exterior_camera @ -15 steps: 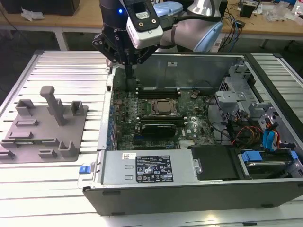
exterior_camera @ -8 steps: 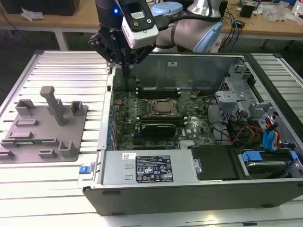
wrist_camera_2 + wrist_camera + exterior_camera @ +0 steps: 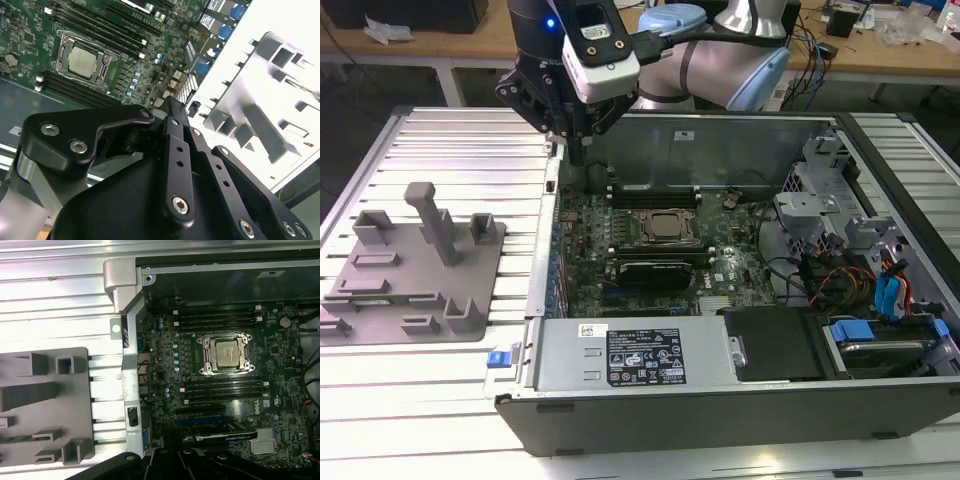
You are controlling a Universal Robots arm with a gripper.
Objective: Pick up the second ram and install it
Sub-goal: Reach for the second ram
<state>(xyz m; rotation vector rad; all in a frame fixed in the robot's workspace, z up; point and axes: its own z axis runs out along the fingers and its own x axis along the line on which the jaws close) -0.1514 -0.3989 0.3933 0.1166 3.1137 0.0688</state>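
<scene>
Gripper (image 3: 576,150): hovering over computer case (image 3: 720,425) corner nearest grey tray (image 3: 415,285); fully shut; second ram unlocated; probably light, stiff, fragile; best pinched by long edges.

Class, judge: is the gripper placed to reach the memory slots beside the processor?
Probably yes: the computer case lies open on top, and nothing stands between the gripper and the memory slots.
</scene>
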